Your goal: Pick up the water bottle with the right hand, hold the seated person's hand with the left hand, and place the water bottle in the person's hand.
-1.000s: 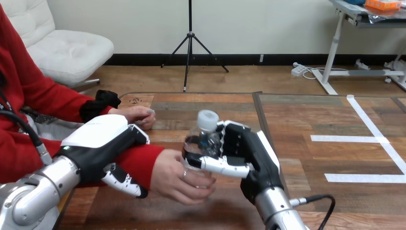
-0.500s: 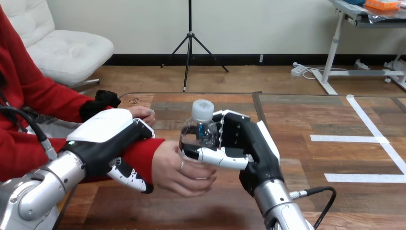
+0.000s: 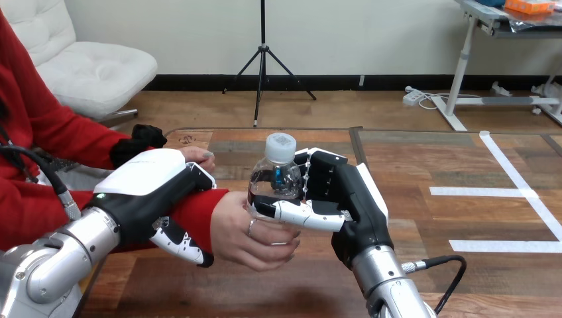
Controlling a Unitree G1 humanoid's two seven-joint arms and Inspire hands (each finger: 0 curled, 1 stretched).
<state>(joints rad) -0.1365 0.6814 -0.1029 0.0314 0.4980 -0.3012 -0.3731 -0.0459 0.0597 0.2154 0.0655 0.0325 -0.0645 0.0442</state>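
Above table [image 3: 464, 165], right hand [image 3: 344, 199] grips one water bottle [image 3: 275, 175].

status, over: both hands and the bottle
Right hand shut on water bottle, upright. Left hand curled round the person's forearm. Person's hand cupping bottle base. Nothing in the way.

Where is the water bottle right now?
In the head view's centre, the water bottle stands upright above the table, gripped by the right hand, its base resting in the person's hand at its left.
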